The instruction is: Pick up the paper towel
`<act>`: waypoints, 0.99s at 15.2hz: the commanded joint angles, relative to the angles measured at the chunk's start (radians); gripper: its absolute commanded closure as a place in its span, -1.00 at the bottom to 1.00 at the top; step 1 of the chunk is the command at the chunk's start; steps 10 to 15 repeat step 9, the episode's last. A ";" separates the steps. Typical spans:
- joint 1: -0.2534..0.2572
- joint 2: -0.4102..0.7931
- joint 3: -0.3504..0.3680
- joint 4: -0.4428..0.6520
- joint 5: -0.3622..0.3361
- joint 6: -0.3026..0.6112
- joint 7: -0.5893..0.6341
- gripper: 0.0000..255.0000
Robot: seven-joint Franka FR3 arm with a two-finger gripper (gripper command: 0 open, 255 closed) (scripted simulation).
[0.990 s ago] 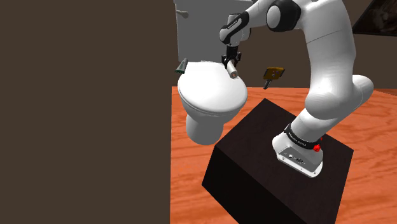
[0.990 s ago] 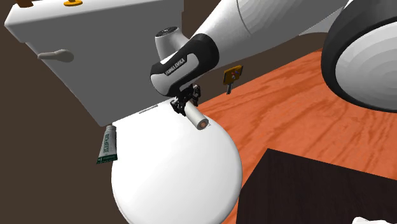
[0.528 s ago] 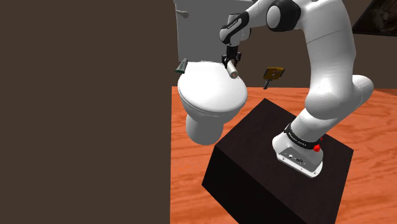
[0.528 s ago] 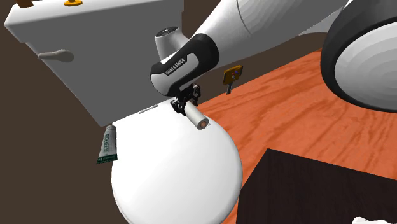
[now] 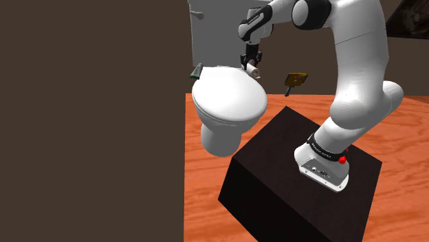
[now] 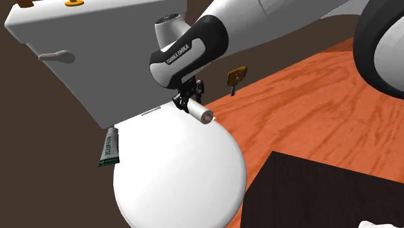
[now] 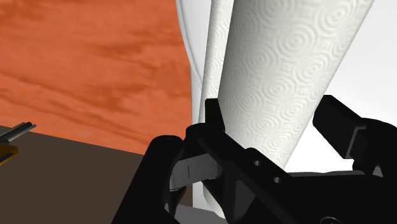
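Where the orange-brown wood floor (image 5: 206,172) meets a plain dark brown wall (image 5: 89,117), a white toilet stands with its glossy lid (image 5: 230,100) closed and a grey-white tank (image 5: 216,34) behind. The black box stand (image 5: 275,179) sits on the floor, near and right of the toilet, and the arm reaches over to the lid's far side. A green-and-white tube (image 6: 110,148) lies at the lid's far left edge, by the tank. A small yellow-brown object (image 5: 295,80) is further right, past the toilet. The hand (image 6: 190,102) is closed around the paper towel (image 6: 199,113), fingers (image 7: 347,127) clasping it on both sides. The roll is held over the lid's far part, tilted, and looks clear of the lid. It is slim and white, embossed with concentric circles, with a brownish core at the free end.
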 commanded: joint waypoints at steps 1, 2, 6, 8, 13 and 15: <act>0.000 -0.015 -0.003 0.006 -0.002 -0.021 -0.002 1.00; 0.001 -0.024 -0.004 0.006 -0.004 -0.029 -0.002 1.00; 0.004 -0.055 -0.008 0.010 -0.009 -0.065 -0.004 1.00; 0.005 -0.064 -0.009 0.011 -0.010 -0.075 -0.004 1.00; 0.005 -0.064 -0.009 0.012 -0.010 -0.075 -0.004 1.00; 0.005 -0.064 -0.009 0.012 -0.010 -0.075 -0.004 1.00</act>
